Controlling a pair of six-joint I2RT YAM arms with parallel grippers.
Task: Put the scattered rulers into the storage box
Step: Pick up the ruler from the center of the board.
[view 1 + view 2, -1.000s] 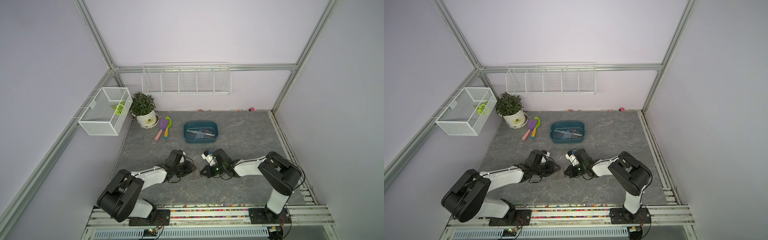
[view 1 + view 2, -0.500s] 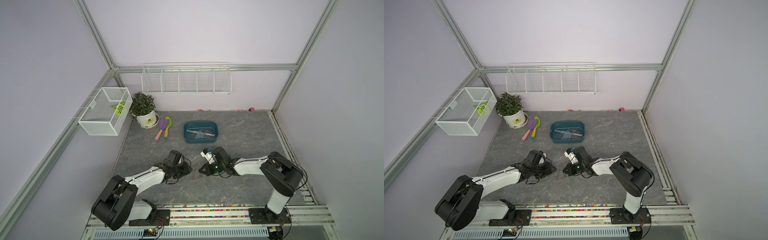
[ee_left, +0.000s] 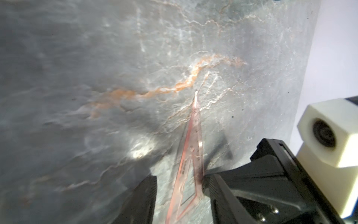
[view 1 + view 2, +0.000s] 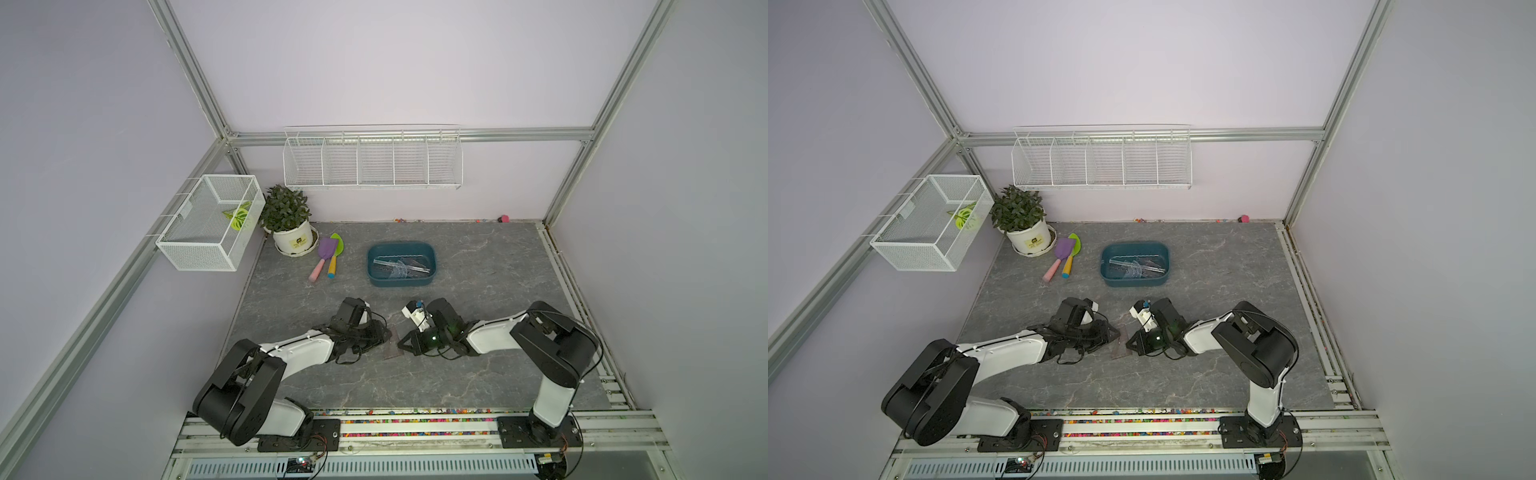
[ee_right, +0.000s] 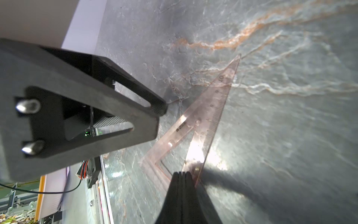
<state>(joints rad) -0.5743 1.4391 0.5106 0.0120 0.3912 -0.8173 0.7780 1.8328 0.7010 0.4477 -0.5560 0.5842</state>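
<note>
A brownish see-through triangle ruler (image 4: 392,352) (image 4: 1120,350) lies on the grey floor between my two grippers. My left gripper (image 3: 179,189) is open, with the triangle (image 3: 190,155) between its fingers; one finger (image 3: 215,186) touches the triangle's edge. My right gripper (image 5: 182,175) is shut, and its tip rests against the triangle (image 5: 211,110) near the long scaled edge. Further back stands the teal storage box (image 4: 401,282) (image 4: 1133,283), with several clear rulers (image 4: 399,266) (image 4: 1136,267) lying in it.
Purple and green toy shovels (image 4: 327,255) lie left of the box, next to a potted plant (image 4: 289,220). A white mesh basket (image 4: 208,226) hangs on the left wall, and a long white wire rack (image 4: 372,160) on the back wall.
The left gripper's jaws have spread a little wider around the triangle. The left arm's elbow has shifted and the right gripper has edged slightly towards the left one.
</note>
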